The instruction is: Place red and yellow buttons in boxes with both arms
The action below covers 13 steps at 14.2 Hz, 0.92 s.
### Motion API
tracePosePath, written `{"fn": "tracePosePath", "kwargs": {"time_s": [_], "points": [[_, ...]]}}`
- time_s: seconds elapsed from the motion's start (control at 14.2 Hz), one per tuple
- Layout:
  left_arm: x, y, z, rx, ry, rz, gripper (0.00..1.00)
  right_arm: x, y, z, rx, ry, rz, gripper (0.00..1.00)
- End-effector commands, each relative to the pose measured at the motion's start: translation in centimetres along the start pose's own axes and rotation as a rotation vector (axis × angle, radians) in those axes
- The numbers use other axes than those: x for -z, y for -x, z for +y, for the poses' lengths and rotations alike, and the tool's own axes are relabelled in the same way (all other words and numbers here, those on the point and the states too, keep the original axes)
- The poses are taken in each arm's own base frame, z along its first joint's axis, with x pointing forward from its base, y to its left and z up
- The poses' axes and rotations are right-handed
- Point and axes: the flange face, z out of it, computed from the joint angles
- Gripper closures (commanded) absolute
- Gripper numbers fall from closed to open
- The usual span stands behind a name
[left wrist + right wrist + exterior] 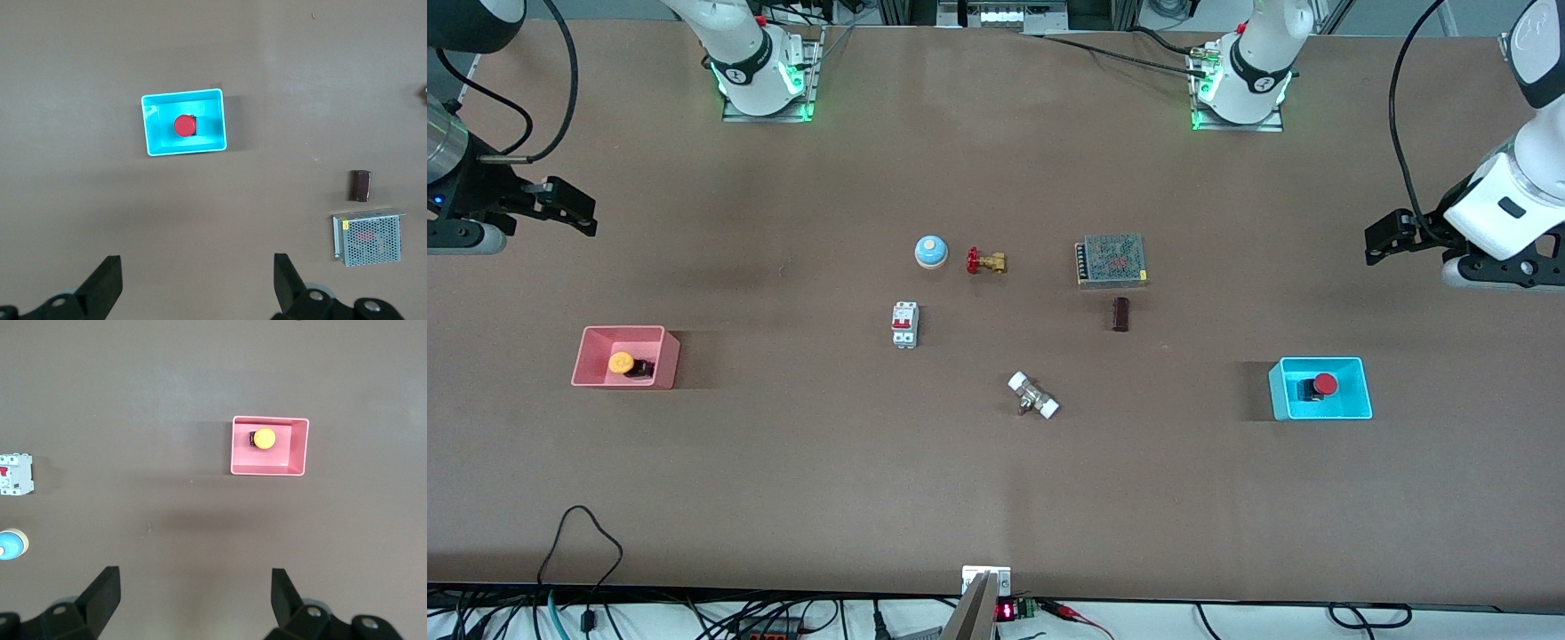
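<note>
The yellow button (622, 363) lies in the pink-red box (591, 372) toward the right arm's end of the table; both show in the right wrist view, button (265, 439) in box (299, 453). The red button (1325, 384) lies in the cyan box (1352, 400) toward the left arm's end; both show in the left wrist view, button (183, 125) in box (217, 127). My left gripper (1380, 240) is open and empty, high over bare table near the table's end. My right gripper (569, 210) is open and empty, high over bare table at its end.
Mid-table stand a blue domed bell (930, 252), a brass valve with red handwheel (985, 261), a white circuit breaker (904, 324), a white pipe fitting (1033, 396), a metal mesh power supply (1111, 260) and a small dark block (1120, 314).
</note>
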Motion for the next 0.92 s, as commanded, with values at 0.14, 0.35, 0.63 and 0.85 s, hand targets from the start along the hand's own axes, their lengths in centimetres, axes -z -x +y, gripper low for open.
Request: {"fn": "tracePosePath", "kwargs": {"time_s": [0.14, 0.35, 0.63, 0.85], "points": [[0.72, -0.37, -0.24, 0.000, -0.010, -0.001, 0.00, -0.19, -0.47, 0.62, -0.026, -0.016, -0.016, 0.00], [1.04, -0.13, -0.14, -0.002, -0.011, 0.001, 0.00, -0.44, -0.61, 0.67, -0.030, -0.018, -0.019, 0.00], [1.04, -0.12, -0.22, 0.000, -0.009, 0.001, 0.00, -0.45, -0.59, 0.65, -0.030, -0.019, -0.020, 0.00], [1.02, -0.10, -0.30, 0.002, -0.009, -0.001, 0.00, -0.47, -0.57, 0.64, -0.030, -0.021, -0.022, 0.00]]}}
